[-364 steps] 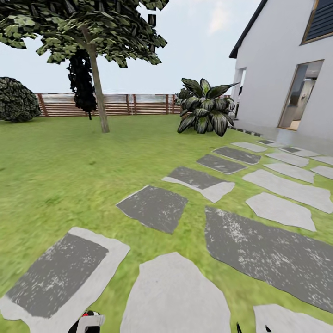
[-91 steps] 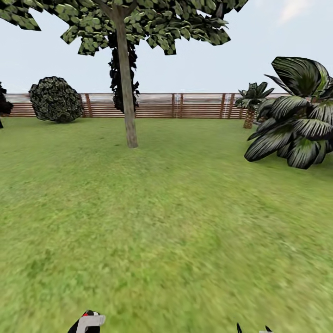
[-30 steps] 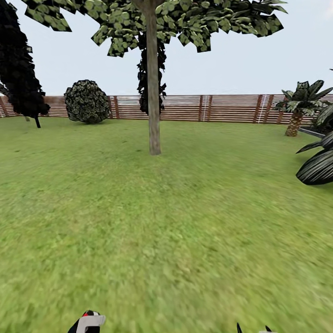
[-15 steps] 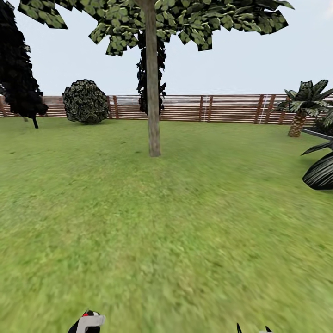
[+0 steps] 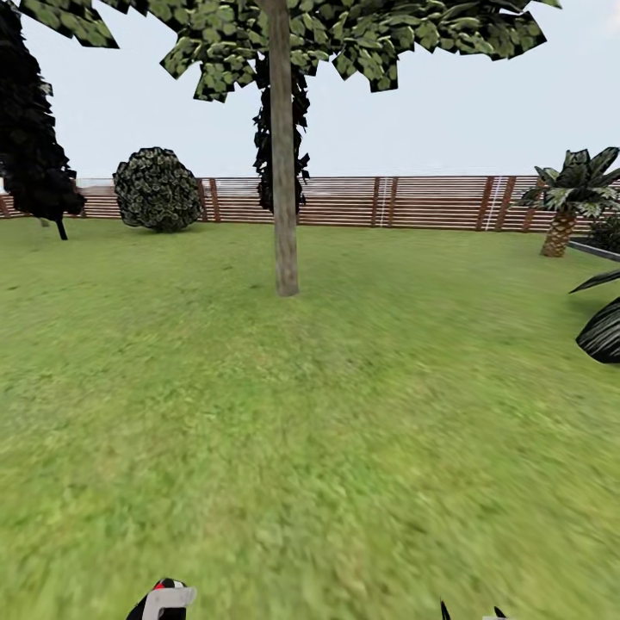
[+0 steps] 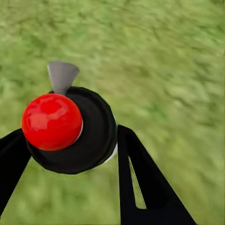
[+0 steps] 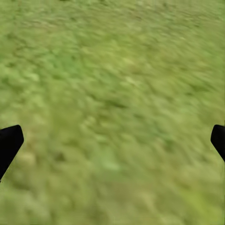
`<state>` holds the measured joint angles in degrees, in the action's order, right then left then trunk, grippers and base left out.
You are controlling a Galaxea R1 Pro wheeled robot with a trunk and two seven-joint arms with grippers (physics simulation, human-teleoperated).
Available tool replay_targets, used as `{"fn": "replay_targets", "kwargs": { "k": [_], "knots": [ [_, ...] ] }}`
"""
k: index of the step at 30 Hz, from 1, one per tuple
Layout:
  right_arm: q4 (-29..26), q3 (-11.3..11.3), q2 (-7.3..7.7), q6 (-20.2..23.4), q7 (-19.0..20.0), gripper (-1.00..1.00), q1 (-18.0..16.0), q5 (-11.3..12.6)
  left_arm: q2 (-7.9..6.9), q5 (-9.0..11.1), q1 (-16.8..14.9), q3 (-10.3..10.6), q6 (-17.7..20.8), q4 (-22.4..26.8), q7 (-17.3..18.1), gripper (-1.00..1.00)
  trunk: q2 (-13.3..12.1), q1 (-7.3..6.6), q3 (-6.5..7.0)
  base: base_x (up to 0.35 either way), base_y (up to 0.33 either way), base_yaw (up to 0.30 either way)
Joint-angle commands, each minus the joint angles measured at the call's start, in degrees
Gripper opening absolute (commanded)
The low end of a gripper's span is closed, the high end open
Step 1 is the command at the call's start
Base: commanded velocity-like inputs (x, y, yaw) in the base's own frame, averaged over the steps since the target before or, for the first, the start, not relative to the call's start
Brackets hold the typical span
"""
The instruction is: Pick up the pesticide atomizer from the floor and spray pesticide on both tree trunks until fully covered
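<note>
In the left wrist view the pesticide atomizer (image 6: 96, 140), a round black body with a red ball (image 6: 51, 121) on top and a grey nozzle (image 6: 62, 76), sits between the black fingers (image 6: 140, 183) of my left gripper (image 6: 70, 157), which is shut on it. Its top also peeks in at the bottom edge of the head view (image 5: 169, 596). My right gripper (image 7: 112, 140) is open over bare grass, with nothing between its fingers. One tree stands ahead on the lawn, its straight grey-tan tree trunk (image 5: 283, 181) rising to a leafy canopy (image 5: 362, 34). I see no white specks on the bark.
A brown slat fence (image 5: 413, 202) closes the lawn behind the tree. A very dark columnar tree (image 5: 30, 138) and a round bush (image 5: 157, 189) stand at the back left. A small palm (image 5: 568, 194) and striped leaves (image 5: 603, 331) are at the right. Grass (image 5: 310, 430) lies between me and the trunk.
The camera has travelled off the stone paving and away from the house onto the lawn, and in the last second it has crept slightly closer to the tree. Both grippers keep their pose.
</note>
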<state>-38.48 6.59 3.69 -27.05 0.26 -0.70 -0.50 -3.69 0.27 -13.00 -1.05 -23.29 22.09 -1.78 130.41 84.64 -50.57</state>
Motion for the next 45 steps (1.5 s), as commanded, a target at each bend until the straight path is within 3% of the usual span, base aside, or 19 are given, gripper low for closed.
{"fn": "replay_targets", "kwargs": {
  "k": [1,45],
  "knots": [
    [0.0,0.0,0.0,0.0,0.0,1.0,0.0,0.0,0.0,0.0,0.0,0.0,0.0,0.0,0.0,-1.0,0.0,0.0,0.0,0.34,0.0,0.0],
    [0.1,0.0,0.0,0.0,0.0,1.0,0.0,0.0,0.0,0.0,0.0,0.0,0.0,0.0,0.0,-1.0,0.0,0.0,0.0,0.34,0.0,0.0]
  ]
}}
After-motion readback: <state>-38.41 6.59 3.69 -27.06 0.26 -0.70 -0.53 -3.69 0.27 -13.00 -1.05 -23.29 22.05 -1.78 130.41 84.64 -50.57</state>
